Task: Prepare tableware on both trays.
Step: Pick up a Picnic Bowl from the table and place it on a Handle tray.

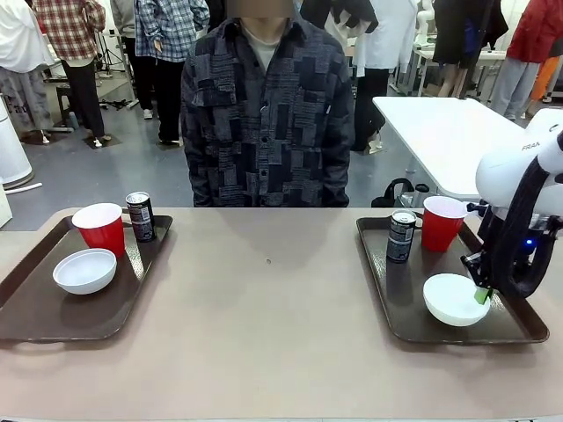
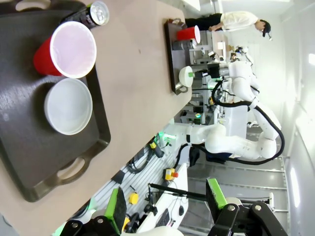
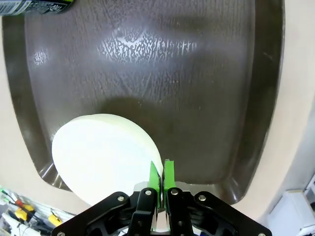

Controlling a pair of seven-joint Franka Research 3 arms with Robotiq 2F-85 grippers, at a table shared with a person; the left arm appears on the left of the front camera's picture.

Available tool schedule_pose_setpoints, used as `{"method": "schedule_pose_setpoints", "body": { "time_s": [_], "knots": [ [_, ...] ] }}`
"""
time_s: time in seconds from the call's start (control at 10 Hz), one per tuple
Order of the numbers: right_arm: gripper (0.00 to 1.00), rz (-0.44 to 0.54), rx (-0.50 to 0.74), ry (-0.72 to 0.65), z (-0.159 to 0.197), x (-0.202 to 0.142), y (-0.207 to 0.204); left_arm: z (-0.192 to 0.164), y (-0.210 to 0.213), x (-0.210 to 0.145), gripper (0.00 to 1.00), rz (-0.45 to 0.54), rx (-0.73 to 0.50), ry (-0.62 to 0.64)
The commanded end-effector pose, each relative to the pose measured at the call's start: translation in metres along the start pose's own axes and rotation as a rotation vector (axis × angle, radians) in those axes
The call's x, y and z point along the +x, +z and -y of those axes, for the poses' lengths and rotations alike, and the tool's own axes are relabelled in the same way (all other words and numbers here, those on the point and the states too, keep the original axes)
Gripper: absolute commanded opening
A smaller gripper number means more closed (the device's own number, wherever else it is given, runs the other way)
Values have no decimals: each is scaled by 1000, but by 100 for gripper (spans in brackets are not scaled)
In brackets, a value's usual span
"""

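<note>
On the right tray (image 1: 396, 308) stand a black can (image 1: 401, 236), a red cup (image 1: 440, 222) and a white bowl (image 1: 453, 299). My right gripper (image 1: 482, 294) is shut on this bowl's near right rim. In the right wrist view, the green pads (image 3: 154, 178) pinch the rim of the bowl (image 3: 103, 152) over the brown tray (image 3: 172, 88). The left tray (image 1: 35, 308) holds a red cup (image 1: 99, 229), a can (image 1: 140, 216) and a white bowl (image 1: 84, 270). My left gripper (image 2: 166, 201) is open, holds nothing, and hangs away from that tray (image 2: 19, 98) with its cup (image 2: 71, 49) and bowl (image 2: 69, 105).
A person (image 1: 264, 114) in a dark patterned shirt stands at the table's far edge, hands out of sight. The bare tan tabletop (image 1: 264, 299) stretches between the two trays. A white table (image 1: 449, 132) stands behind on the right.
</note>
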State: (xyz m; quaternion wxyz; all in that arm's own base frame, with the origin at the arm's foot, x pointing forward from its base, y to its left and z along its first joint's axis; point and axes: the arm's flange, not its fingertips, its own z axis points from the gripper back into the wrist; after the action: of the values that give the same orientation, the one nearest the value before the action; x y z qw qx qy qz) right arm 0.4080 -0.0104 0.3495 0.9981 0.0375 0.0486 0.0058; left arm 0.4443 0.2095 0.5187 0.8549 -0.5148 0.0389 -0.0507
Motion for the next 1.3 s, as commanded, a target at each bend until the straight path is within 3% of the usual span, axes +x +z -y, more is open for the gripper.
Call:
{"method": "schedule_pose_setpoints", "body": {
  "time_s": [0.0, 0.1, 0.2, 0.3, 0.4, 0.5, 0.6, 0.7, 1.2],
  "knots": [
    [4, -18, 15, -1, 3, 16, -6, 3, 1, -1, 86, -2, -4, 2],
    [4, -20, 8, -5, 3, 19, -8, 3, 1, -1, 86, -2, -4, 2],
    [39, -18, 7, -7, 3, 18, -7, 3, 1, -1, 86, -2, -4, 2],
    [63, -7, -3, -16, 2, 14, -3, 3, 1, -1, 86, -2, -4, 2],
    [59, 12, -9, -17, 1, 5, 6, 3, 1, -1, 86, -2, -4, 2],
    [83, 39, -8, -16, 0, -7, 19, 3, 1, -1, 86, -2, -4, 2],
    [79, 55, 2, -17, 0, -17, 31, 3, 1, -1, 86, -2, -4, 2],
    [100, 69, 4, -15, 0, -26, 40, 3, 1, -1, 86, -2, -4, 2],
    [100, 110, 26, 36, -13, -77, 77, 3, 1, -1, 86, -2, -4, 2]
  ]
}}
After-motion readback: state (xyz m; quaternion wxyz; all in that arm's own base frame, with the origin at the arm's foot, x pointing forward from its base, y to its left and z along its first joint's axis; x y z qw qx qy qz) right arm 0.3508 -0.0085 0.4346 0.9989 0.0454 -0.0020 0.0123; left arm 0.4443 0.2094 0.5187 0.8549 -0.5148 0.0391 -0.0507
